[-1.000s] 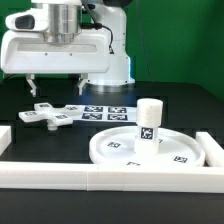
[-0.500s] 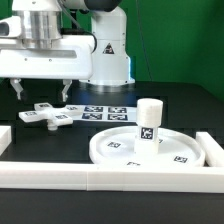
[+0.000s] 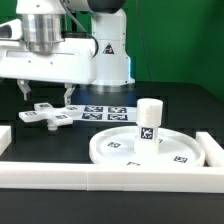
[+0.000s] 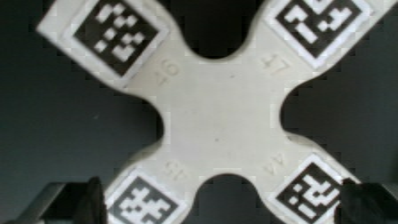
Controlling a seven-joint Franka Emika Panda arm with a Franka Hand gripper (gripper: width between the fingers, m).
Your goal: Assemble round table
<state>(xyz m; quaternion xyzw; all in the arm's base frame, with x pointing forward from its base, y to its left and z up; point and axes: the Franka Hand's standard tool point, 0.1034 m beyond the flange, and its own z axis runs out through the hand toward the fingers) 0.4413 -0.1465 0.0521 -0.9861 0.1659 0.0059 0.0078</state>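
Hovering low over the four-armed cross piece [image 3: 47,115] with the gripper [image 3: 45,95], holding the fingers [image 3: 68,96] wide apart and clamping nothing. Straddling the part from above, one dark finger to each side. Looks just clear of the plastic in the exterior view, though cannot say for sure whether touching or not.

Raised off the black table [image 3: 40,150] on a short round stem, toward the exterior view's left, with arms splayed and a small black-and-white tag on each.

Switching to the wrist view: filled almost edge to edge by the cross piece [image 4: 214,110], with the white hub in the middle and four tagged arms reaching for the corners. Catching both fingertips [image 4: 71,203] at the picture's edge, flanking two of the arms, with the gripper [image 4: 217,205] spread across them.

Swinging over to the exterior view's right: resting flat on the table, well apart from the cross, the large rimmed round disc [image 3: 105,152]. Standing upright near its middle, the short cylinder post [image 3: 150,112], tag turned to the camera.

Lying between cross and disc, a little farther back by the robot's base, the marker board [image 3: 105,112]. Fencing in the work area along the near edge and both sides, long white rails [image 3: 100,178].
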